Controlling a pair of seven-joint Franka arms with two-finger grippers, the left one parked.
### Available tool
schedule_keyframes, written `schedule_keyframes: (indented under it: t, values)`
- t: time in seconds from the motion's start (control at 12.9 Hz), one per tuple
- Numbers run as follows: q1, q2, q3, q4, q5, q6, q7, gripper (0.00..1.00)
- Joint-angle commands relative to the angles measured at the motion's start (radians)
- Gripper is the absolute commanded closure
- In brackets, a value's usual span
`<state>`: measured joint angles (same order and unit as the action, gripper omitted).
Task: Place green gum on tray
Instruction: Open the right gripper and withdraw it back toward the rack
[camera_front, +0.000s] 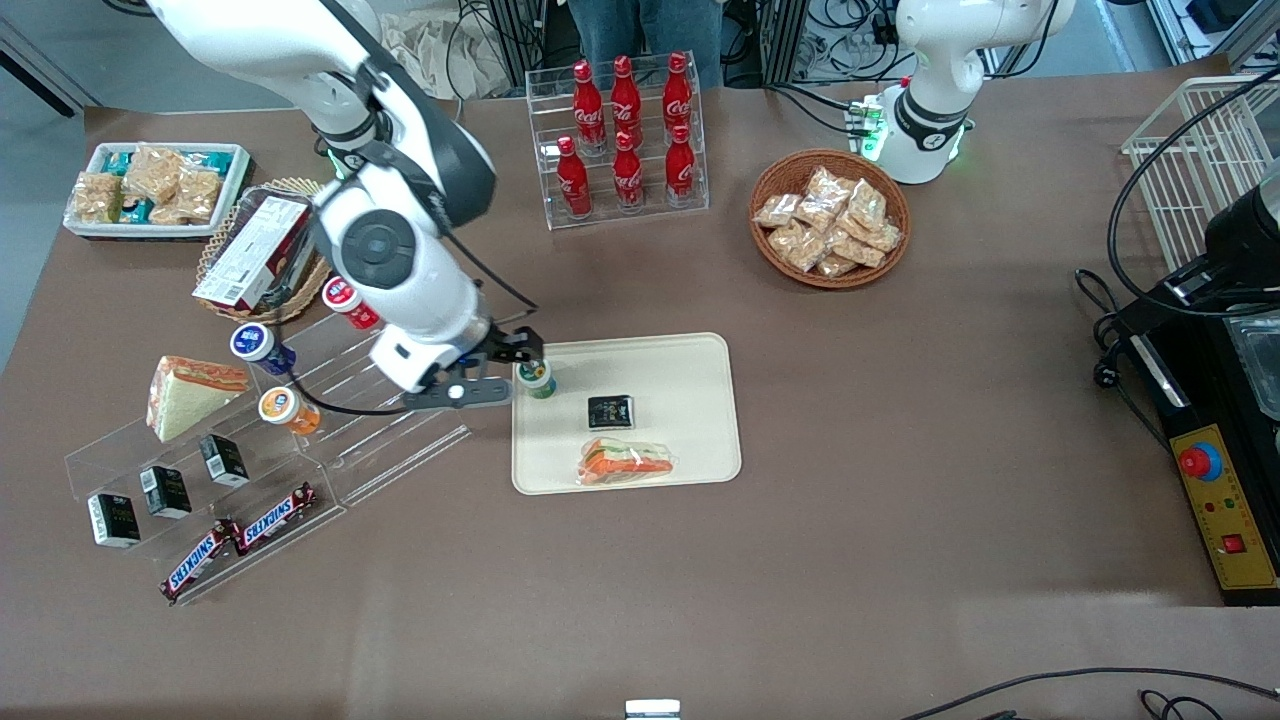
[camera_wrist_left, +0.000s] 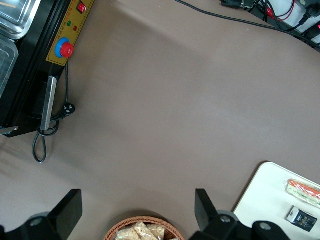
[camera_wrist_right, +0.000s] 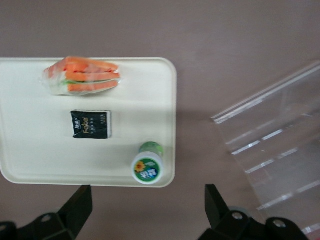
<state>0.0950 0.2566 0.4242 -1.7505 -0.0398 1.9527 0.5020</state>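
Note:
The green gum (camera_front: 537, 379) (camera_wrist_right: 148, 166) stands upright on the cream tray (camera_front: 690, 360) (camera_wrist_right: 30, 160), in the tray's corner nearest the clear display rack. My right gripper (camera_front: 505, 370) (camera_wrist_right: 147, 207) hovers above the tray's edge beside the bottle, fingers (camera_wrist_right: 80, 205) spread wide and open, holding nothing. The bottle's white lid with its green label faces up, clear of both fingers.
On the tray also lie a small black packet (camera_front: 610, 411) (camera_wrist_right: 91, 124) and a wrapped sandwich (camera_front: 627, 462) (camera_wrist_right: 82, 75). The clear tiered rack (camera_front: 300, 440) (camera_wrist_right: 270, 140) with red (camera_front: 345, 297), blue (camera_front: 255, 343) and orange (camera_front: 283, 408) gum bottles stands beside the tray. Cola bottles (camera_front: 625, 130) and a snack basket (camera_front: 830, 230) sit farther from the front camera.

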Motion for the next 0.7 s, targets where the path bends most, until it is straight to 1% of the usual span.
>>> schedule_keyframes:
  t: [0.0,0.16,0.23,0.39,0.47,0.62]
  values:
    - [-0.047,-0.058,-0.042,0.028,0.04,-0.095,-0.101,0.0]
    - [-0.047,-0.079,-0.138,0.078,0.079,-0.196,-0.17,0.0]
    - [-0.047,-0.088,-0.178,0.107,0.083,-0.236,-0.222,0.0]
    - [-0.049,-0.105,-0.26,0.149,0.072,-0.302,-0.314,0.0]
    - [-0.049,-0.111,-0.307,0.155,0.07,-0.314,-0.327,0.0]
    - [-0.052,-0.135,-0.367,0.155,0.057,-0.331,-0.364,0.0]
